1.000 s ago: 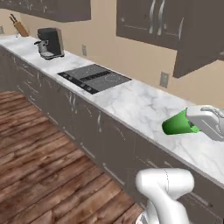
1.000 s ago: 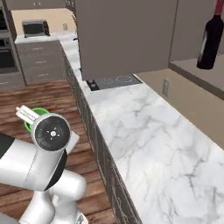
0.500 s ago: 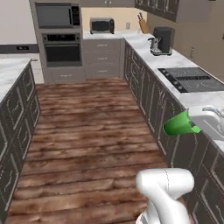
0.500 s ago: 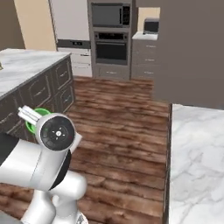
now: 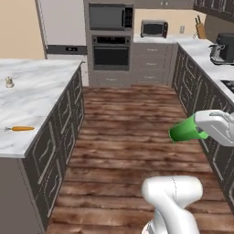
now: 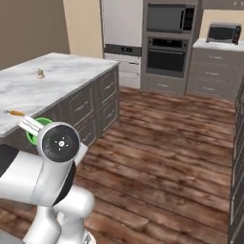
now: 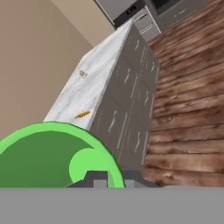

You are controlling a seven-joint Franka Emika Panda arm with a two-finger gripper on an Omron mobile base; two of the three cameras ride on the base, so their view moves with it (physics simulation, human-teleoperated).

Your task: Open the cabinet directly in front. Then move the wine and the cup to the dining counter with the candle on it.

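We see the claw clamped on the cup, held sideways above the floor. The bench stands well apart, carrying a small candle.

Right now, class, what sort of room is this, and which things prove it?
A home kitchen: a built-in oven with a microwave above, a toaster oven on the worktop, and a marble island.

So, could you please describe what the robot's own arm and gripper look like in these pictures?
The arm is glossy white with rounded, bulbous links and dark grey bands at the joints. One joint ends in a dark round cap with a small pale mark at its centre. The hand is a white, boxy block with soft edges. The gripper has small dark grey fingertips. No loose cables or lettering show.
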